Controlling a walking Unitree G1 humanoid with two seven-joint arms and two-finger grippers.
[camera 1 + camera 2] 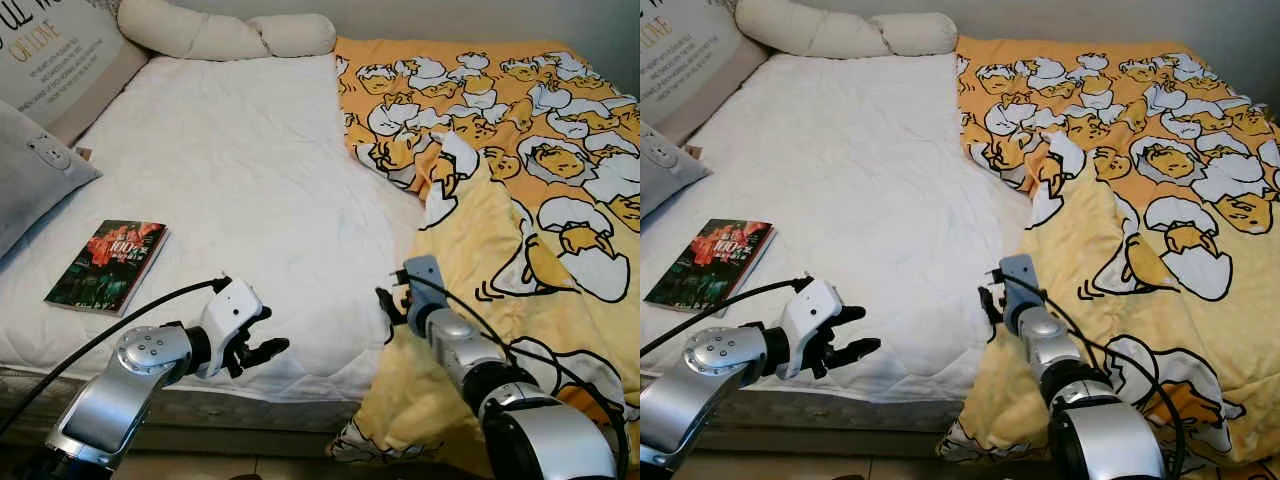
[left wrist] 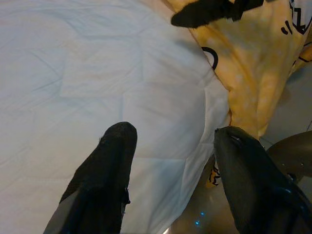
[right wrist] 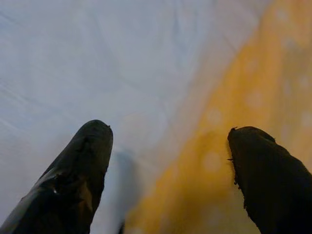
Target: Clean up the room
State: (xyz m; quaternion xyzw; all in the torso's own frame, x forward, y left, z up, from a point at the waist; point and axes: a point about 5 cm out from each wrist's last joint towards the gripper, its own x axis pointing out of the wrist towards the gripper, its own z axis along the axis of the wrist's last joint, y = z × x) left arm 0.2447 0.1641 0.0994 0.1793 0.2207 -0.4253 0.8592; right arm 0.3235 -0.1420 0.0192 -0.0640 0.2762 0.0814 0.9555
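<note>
Fingers of the right gripper spread over the rumpled yellow egg-print blanket (image 1: 520, 210).

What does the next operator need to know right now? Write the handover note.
Left gripper: open, holding nothing, above the front edge of the white mattress.
Right gripper: open, holding nothing, at the near edge of the yellow blanket.
The blanket is bunched over the right half of the bed, its corner hanging off the front.
A book lies on the mattress at the left, near the grey pillow.
Done: nothing visible.
Left: spread the blanket, put away the book.
</note>
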